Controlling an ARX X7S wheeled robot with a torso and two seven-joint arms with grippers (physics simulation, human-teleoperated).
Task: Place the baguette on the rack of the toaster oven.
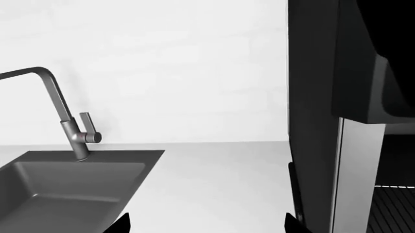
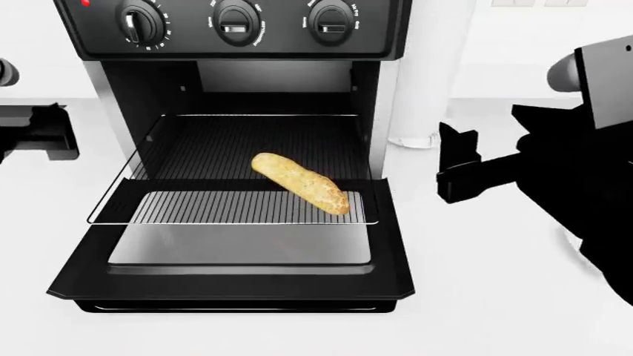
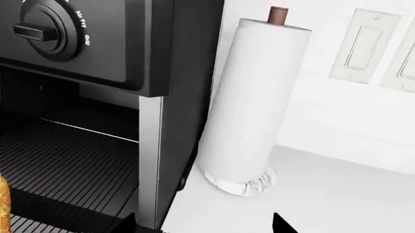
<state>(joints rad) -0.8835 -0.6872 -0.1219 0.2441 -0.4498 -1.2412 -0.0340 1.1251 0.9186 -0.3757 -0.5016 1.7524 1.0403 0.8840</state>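
Baguette (image 2: pixel 301 182) lies on rack (image 2: pixel 198 209); right pincer (image 2: pixel 457 165) apart beside it, empty.

Left gripper (image 2: pixel 59 130) and right gripper (image 2: pixel 457 167) both empty, fingers spread.

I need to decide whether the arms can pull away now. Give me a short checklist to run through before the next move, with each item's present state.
1. Baguette lying on the rack: ok, it rests diagonally across the bars.
2. Rack seated in the toaster oven: cannot tell, it is pulled out over the open door.
3. Right gripper clear of the baguette: ok, it sits off to the side of the oven, holding nothing.
4. Left gripper clear of the oven: ok.
5. Paper towel roll near the right arm upright: ok.
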